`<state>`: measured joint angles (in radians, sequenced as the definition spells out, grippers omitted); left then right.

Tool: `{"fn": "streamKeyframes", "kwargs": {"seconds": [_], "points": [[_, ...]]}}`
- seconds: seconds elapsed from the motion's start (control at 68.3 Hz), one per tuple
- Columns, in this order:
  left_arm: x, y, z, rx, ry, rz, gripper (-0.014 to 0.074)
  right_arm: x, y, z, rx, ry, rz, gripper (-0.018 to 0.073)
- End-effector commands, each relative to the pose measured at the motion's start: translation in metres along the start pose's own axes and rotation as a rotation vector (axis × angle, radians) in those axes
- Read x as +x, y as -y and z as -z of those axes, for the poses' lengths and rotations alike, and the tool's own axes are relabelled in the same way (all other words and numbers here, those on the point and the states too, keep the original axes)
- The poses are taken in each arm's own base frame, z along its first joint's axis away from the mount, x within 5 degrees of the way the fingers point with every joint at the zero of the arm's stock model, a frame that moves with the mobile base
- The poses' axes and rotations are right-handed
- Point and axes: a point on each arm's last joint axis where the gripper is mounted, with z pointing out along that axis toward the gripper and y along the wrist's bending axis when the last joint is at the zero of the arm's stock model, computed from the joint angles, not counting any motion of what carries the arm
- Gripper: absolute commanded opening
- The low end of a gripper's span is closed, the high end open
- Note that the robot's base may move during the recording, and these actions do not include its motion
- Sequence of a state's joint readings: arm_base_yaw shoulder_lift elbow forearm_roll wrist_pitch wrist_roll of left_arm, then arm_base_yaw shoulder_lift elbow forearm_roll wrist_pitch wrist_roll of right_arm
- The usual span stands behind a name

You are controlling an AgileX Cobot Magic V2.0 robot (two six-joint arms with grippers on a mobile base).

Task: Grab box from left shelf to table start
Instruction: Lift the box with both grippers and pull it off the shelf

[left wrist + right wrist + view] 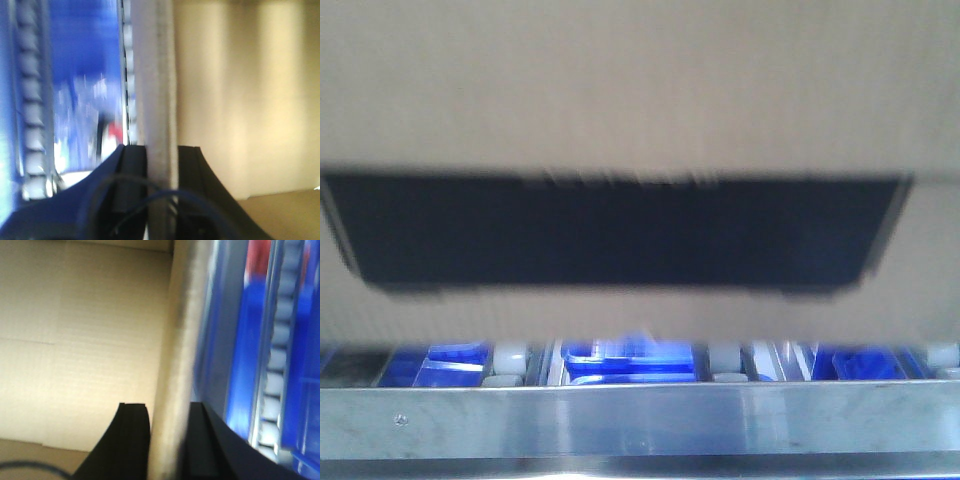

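The box (pixel 640 90) is filling the front view, shelf (pixel 640 425) at 6 o'clock. The left gripper (pixel 161 150) and right gripper (pixel 167 407) are each apparently clamping a box wall.

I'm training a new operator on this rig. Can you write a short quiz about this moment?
1. True or false: the box shows its black panel to the front camera.
2. What is the left gripper clamped on? A) nothing B) the box's wall C) a bottle
3. Fill in: in the front view, the left shelf's silver rail lies ____ the box.
Key: 1 true; 2 B; 3 below.
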<state>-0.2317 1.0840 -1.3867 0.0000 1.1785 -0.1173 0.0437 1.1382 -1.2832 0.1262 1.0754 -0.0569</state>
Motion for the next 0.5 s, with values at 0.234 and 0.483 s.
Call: {"fn": "streamKeyframes", "kwargs": {"seconds": [0.234, 0.483], "points": [[0.046, -0.005, 0.052, 0.033, 0.257, 0.002, -0.0092, 0.036, -0.007, 0.070, 0.001, 0.253, 0.029, 0.0061], [0.090, -0.010, 0.064, 0.050, 0.324, 0.006, -0.0092, 0.091, -0.007, 0.074, 0.004, 0.303, 0.029, 0.0061]]}}
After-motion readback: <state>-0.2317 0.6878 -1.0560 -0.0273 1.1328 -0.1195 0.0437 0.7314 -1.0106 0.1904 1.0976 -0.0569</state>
